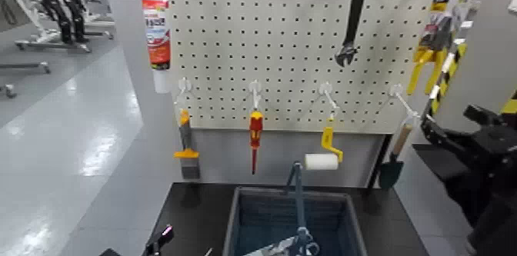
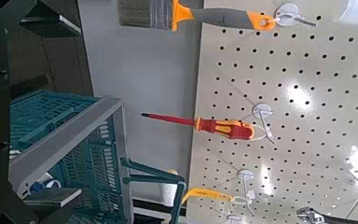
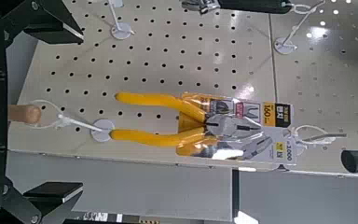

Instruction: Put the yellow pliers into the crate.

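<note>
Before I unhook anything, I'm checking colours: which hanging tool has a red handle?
The screwdriver, hanging between the paintbrush and the paint roller.

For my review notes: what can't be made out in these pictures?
- Crate: its near end is cut off by the head view's bottom edge.
- Crate contents: the head view shows something metallic inside, partly cut off by that edge; I can't tell what.
- Left gripper: only a small part enters at the head view's bottom edge.
- Yellow pliers: the small print on their card is too small to read in the right wrist view.
</note>
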